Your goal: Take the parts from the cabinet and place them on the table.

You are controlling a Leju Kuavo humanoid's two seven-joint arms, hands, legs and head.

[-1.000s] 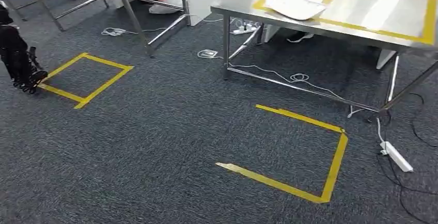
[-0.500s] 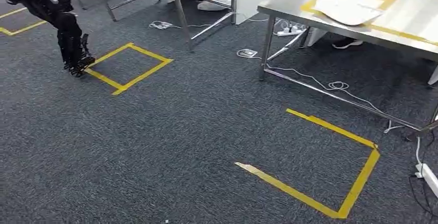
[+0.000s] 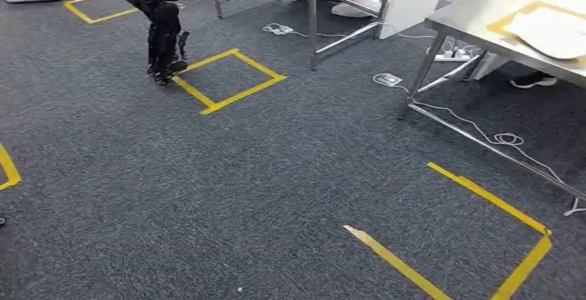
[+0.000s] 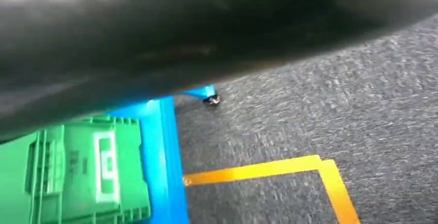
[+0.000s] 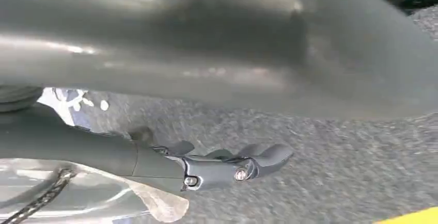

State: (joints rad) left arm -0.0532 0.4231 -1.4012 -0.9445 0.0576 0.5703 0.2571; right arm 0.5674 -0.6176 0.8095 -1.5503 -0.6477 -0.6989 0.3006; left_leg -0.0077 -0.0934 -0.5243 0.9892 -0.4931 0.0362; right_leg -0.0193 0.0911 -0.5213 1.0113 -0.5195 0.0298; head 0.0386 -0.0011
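two yellow tape squares (image 3: 228, 80) on carpet (image 3: 207, 189) — steel table (image 3: 484, 20) right.

The floor is rough, matt grey carpet (image 3: 228, 182) marked with smooth yellow tape (image 3: 228, 82). The table (image 3: 477, 16) is brushed, faintly shiny metal. A green ribbed crate (image 4: 77, 172), probably plastic, sits blurred against a glossy blue edge (image 4: 168, 152).

Right hand (image 5: 222, 164): dark grey, smooth, w/ two small silver screws at finger base; black braided cable near wrist. Big glossy grey cover above it.
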